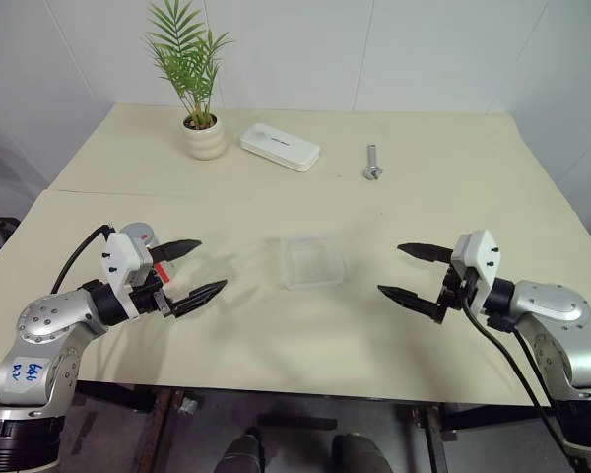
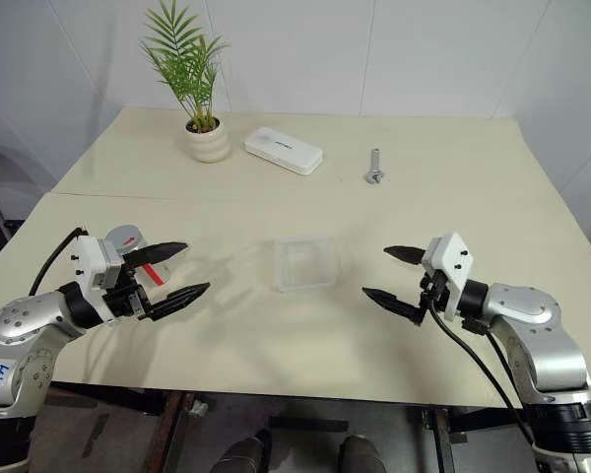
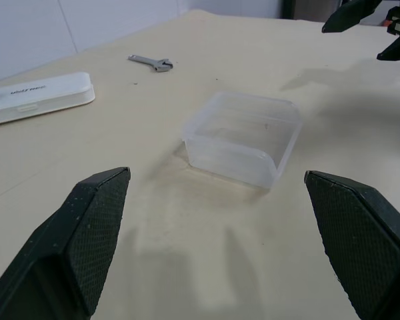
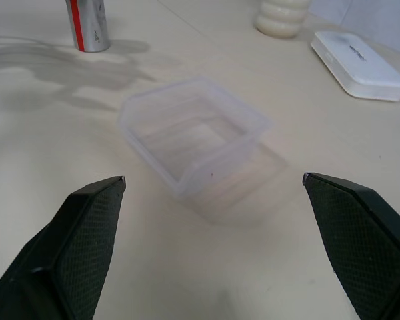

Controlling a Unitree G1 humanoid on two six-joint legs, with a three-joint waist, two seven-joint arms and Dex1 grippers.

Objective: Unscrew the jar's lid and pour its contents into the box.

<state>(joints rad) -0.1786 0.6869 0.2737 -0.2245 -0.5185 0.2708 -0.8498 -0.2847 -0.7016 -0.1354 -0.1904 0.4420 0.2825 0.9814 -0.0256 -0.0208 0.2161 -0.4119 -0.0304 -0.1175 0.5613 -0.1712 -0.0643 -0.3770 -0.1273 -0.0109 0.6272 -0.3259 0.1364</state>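
Step in hand: none of the unscrewing has begun; this reads as the approach stage. Both arms hover level over the table (image 1: 394,355), either side of the box (image 1: 311,260), pointing inward at each other.

Left gripper (image 1: 195,268): fingers spread wide, nothing between them. Right gripper (image 1: 414,272): likewise spread wide and empty.

The jar (image 2: 130,242) stands upright on the table at the robot's left, just behind the left gripper and partly hidden by it in the head views. In the right wrist view it shows as a greyish cylinder with a red stripe (image 4: 88,25), well apart from the box. Its top is cut off there, but the head views show the lid on, and the contents cannot be made out. The box sits at table centre between the two grippers, open side up, and looks empty.

Next move, as a judgement: the left gripper is nearest the jar and would need to turn back toward it and close around the body, keeping it upright; the right would then come across to take the lid. The box should not be nudged meanwhile.

Count:
- jar: one
- box: one
- white oblong case (image 1: 280,147): one, far side
- potted plant (image 1: 201,116): one, far left
- small metal wrench (image 1: 372,165): one, far side
- grippers: two
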